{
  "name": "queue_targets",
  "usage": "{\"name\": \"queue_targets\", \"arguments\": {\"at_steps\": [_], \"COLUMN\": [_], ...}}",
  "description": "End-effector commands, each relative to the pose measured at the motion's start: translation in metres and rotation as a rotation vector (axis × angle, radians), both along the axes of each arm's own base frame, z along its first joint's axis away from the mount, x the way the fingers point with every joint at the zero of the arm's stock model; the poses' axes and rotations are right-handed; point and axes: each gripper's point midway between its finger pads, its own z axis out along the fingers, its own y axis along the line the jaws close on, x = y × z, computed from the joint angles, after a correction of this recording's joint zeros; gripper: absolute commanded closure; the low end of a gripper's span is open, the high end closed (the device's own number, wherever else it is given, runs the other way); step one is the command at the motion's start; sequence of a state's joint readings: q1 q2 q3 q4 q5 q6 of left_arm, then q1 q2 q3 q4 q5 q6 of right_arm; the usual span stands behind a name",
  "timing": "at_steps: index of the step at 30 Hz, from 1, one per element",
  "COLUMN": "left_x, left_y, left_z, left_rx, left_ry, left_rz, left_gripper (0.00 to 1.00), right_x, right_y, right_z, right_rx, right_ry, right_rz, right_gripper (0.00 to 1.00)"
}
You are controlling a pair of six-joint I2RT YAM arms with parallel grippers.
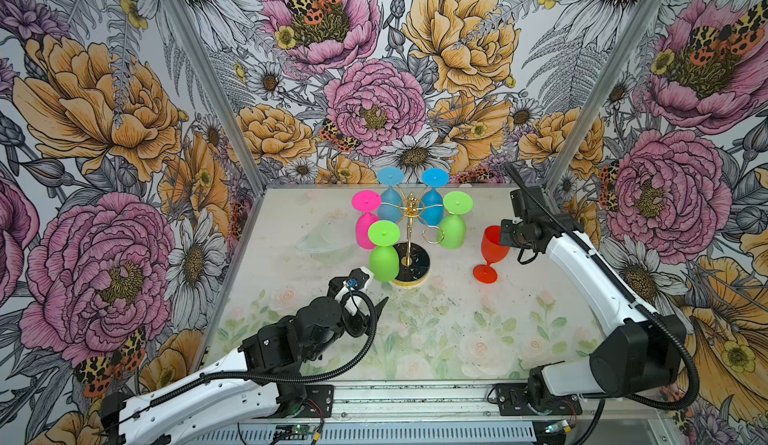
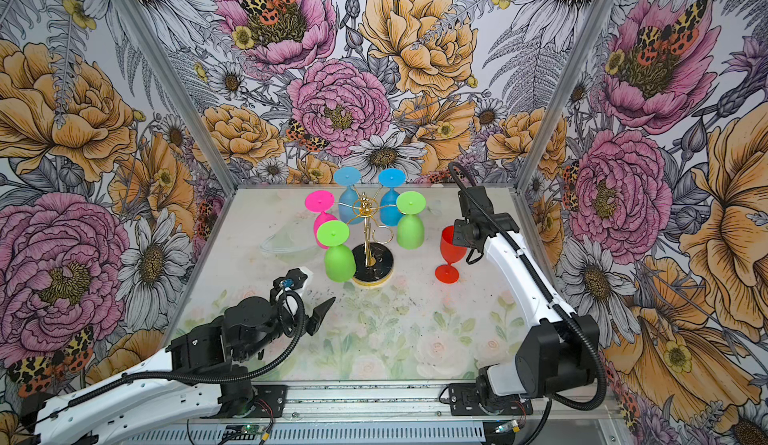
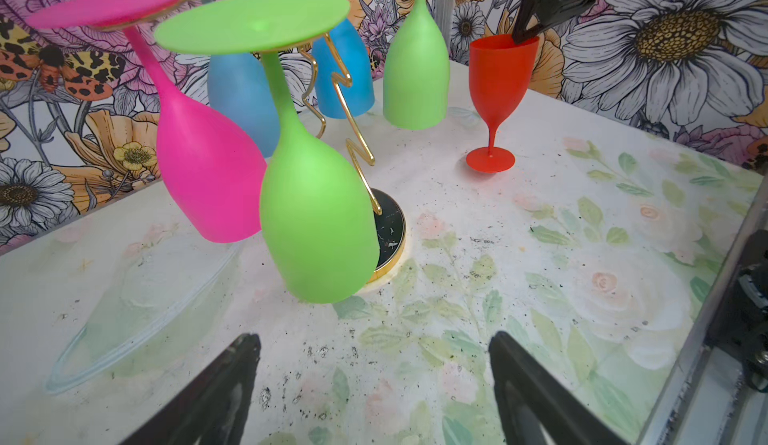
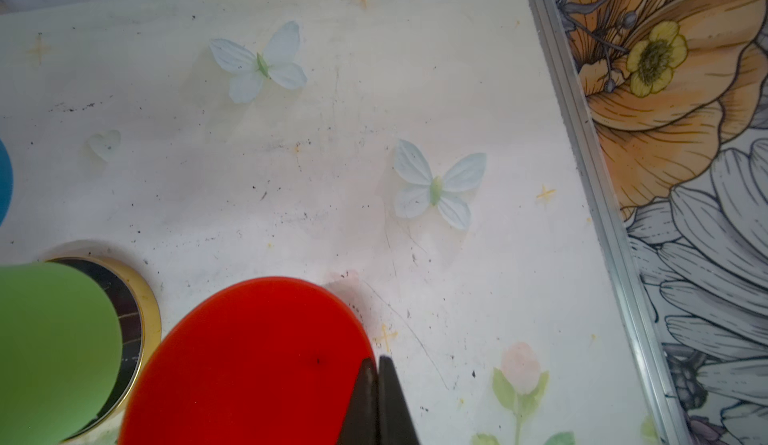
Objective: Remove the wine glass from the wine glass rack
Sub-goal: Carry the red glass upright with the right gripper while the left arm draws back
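Found the red glass (image 1: 494, 244) off the rack (image 1: 417, 263), upright beside it on the right, foot down on the table (image 1: 457, 330) or barely above; could not tell which. Saw the right gripper (image 4: 377, 364) clamped on the rim, one finger inside the bowl. Saw the left gripper (image 3: 374, 337) spread wide, empty, raised before the near green glass (image 3: 316, 231), apart from it. Took the step for carrying the glass on, before setting down and letting go. Seemed best to settle the foot flat first, part the fingers slowly, then rise straight up, clear of the rim and of the other green glass (image 1: 453, 231) hanging near.
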State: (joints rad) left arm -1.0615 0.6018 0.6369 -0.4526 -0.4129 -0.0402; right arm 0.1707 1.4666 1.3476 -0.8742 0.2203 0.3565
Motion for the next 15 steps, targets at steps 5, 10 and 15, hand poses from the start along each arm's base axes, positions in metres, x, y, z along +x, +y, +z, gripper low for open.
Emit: {"name": "queue_targets", "arguments": {"at_steps": [5,10,15], "left_x": [-0.006,-0.009,-0.014], "left_y": [0.007,0.007,0.008], "left_z": [0.007,0.007,0.007], "left_rx": [-0.084,-0.096,-0.097], "left_ry": [0.061,0.075,0.092], "left_rz": [-0.033,-0.042,-0.062], "left_gripper": [0.1,0.09,0.09], "right_x": [0.063,0.091,0.12], "right_y": [-0.001,0.011,0.023], "right_z": [0.039,0.043,0.043], "right_rx": [-0.055,-0.03,-0.005], "right_ry": [-0.148,-0.159,-0.17], "right_rz": [0.015,0.058,0.095], "right_gripper": [1.0,1.0,1.0]}}
